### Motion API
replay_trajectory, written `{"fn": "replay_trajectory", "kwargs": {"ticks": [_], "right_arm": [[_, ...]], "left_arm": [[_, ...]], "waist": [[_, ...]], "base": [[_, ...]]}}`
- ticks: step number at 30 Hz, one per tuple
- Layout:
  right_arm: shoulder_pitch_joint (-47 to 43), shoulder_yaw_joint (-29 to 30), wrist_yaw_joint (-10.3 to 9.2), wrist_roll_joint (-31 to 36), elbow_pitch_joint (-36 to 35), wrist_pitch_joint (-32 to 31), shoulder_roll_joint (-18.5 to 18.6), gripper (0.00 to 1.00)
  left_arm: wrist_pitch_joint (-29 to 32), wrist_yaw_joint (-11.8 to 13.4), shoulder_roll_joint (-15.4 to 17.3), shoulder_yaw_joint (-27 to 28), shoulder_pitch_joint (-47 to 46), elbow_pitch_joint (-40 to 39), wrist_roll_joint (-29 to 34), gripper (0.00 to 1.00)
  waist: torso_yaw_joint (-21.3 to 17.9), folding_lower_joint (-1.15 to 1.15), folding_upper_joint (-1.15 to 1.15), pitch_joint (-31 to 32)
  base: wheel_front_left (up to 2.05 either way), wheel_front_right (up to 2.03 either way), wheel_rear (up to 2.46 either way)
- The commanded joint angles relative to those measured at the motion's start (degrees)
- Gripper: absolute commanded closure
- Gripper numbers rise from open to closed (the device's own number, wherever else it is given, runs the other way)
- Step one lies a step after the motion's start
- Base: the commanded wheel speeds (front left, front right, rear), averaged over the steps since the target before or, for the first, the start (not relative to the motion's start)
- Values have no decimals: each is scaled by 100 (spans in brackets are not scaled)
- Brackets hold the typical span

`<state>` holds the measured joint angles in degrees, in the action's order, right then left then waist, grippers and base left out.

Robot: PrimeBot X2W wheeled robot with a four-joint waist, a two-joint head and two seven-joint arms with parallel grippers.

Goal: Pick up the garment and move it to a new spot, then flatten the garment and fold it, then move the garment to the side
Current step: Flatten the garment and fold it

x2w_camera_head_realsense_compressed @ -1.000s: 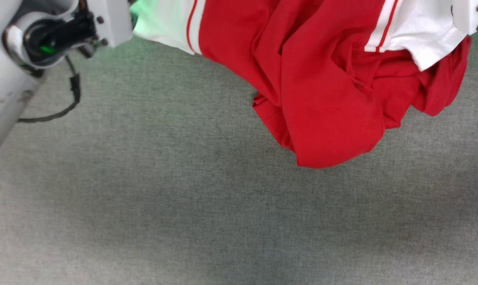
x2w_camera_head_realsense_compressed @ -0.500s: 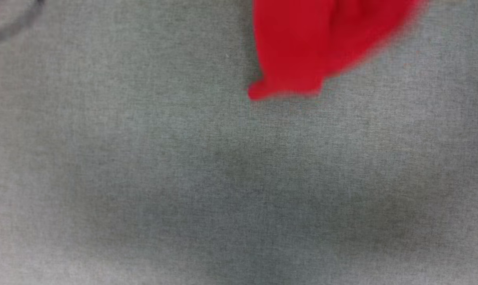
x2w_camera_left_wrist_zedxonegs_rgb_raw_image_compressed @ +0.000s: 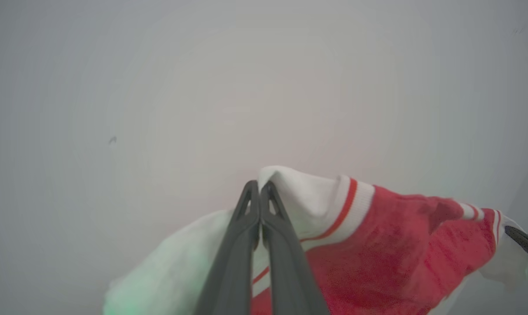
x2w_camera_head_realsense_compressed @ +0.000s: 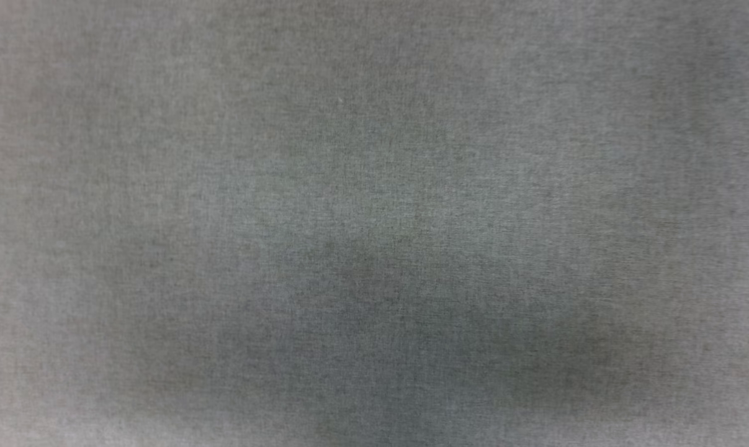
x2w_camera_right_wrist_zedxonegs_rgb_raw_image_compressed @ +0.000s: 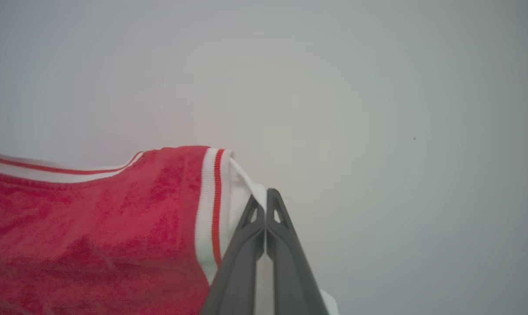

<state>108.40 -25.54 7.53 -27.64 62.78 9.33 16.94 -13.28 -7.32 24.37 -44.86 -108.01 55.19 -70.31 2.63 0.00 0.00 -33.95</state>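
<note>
Cloth of grey weave covers the table (x2w_camera_head_realsense_compressed: 374, 186) nearest the robot in the head view, with soft shadows across its near part. This looks like the landing place for the garment.

Above it, the left pincer (x2w_camera_left_wrist_zedxonegs_rgb_raw_image_compressed: 259, 186) is pressed tight on the white left sleeve (x2w_camera_left_wrist_zedxonegs_rgb_raw_image_compressed: 309, 197) of the red jersey T-shirt (x2w_camera_left_wrist_zedxonegs_rgb_raw_image_compressed: 377, 249), its two dark fingers meeting over a fold of the sleeve cloth. The right pincer (x2w_camera_right_wrist_zedxonegs_rgb_raw_image_compressed: 265, 194) is clamped in the same way on a thin white edge of the right sleeve (x2w_camera_right_wrist_zedxonegs_rgb_raw_image_compressed: 242, 181), just beyond the red-and-white stripe band (x2w_camera_right_wrist_zedxonegs_rgb_raw_image_compressed: 211, 192).

The T-shirt hangs in the air between the two grips, its red body sagging down and away from them. Behind it is a plain pale background; I cannot tell what that is.

The step in hand seems to be the carry to a new spot. To do it well, both grips should be held firm and level, and the arms spread until the shoulder line is nearly taut. The hem should touch down first, and the cloth then be drawn out flat. The right grip has little cloth in it and may slip if tugged sharply.
</note>
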Motion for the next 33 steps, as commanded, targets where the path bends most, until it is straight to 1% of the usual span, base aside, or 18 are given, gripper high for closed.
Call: {"fn": "replay_trajectory", "kwargs": {"ticks": [1, 3, 4, 7, 10, 13, 15, 16, 18, 20, 22, 26, 28, 33], "right_arm": [[-364, -208, -9, -62, -24, -50, -18, 100], [-675, -414, -9, -233, -189, -117, 54, 100], [-675, -414, -9, -233, -189, -117, 54, 100], [-1370, -742, -8, -568, -575, -268, 205, 100], [-2109, -1066, -9, -1011, -1203, -520, 581, 100], [-2951, -1308, -8, -1450, -1992, -827, 1070, 100], [-3548, -1344, -8, -1780, -2536, -1070, 1385, 100], [-3890, -1375, -8, -1938, -2781, -1235, 1533, 100], [-4568, -1235, -8, -2398, -3294, -1543, 1814, 100], [-5260, -1145, -9, -2713, -3787, -1871, 2119, 100], [-5946, -977, -8, -2999, -4281, -2141, 2330, 100], [-7246, -599, -8, -3293, -5167, -2571, 2720, 100], [-7858, -358, -8, -3411, -5579, -2734, 2792, 100], [-9274, 131, -8, -3367, -6694, -3288, 2946, 100]], "left_arm": [[95, -17, 73, -72, 350, -216, -134, 100], [233, -19, 231, -195, 836, -631, -326, 100], [233, -19, 231, -195, 836, -631, -326, 100], [310, -18, 608, -339, 1706, -1308, -636, 100], [312, -19, 989, -483, 2585, -2078, -938, 100], [302, -19, 1383, -752, 3524, -2822, -1106, 100], [235, -19, 1642, -921, 4061, -3213, -1164, 100], [190, -20, 1713, -1000, 4345, -3430, -1244, 100], [150, -20, 1880, -1197, 4850, -3794, -1280, 100], [59, -20, 2032, -1311, 5303, -4099, -1380, 100], [-23, -20, 2209, -1380, 5739, -4319, -1443, 100], [-124, -20, 2465, -1506, 6464, -4720, -1504, 100], [-148, -20, 2639, -1505, 6762, -4923, -1502, 100], [-181, -20, 3061, -1472, 7417, -5360, -1581, 100]], "waist": [[-82, 0, 0, 174], [-82, 0, 0, 247], [-82, 0, 0, 247], [-105, 0, 0, 387], [-86, 0, 0, 533], [-43, 0, 0, 690], [-15, 0, 0, 804], [-14, 0, 0, 873], [12, 0, 0, 993], [32, 0, 0, 1113], [32, 0, 0, 1227], [30, 0, 0, 1442], [32, 0, 0, 1525], [39, 0, 0, 1667]], "base": [[0, 0, 0], [0, 0, 0], [0, 0, 0], [0, 0, 0], [0, 0, 0], [0, 0, 0], [0, 0, 0], [0, 0, 0], [0, 0, 0], [0, 0, 0], [0, 0, 0], [0, 0, 0], [0, 0, 0], [0, 0, 0]]}}
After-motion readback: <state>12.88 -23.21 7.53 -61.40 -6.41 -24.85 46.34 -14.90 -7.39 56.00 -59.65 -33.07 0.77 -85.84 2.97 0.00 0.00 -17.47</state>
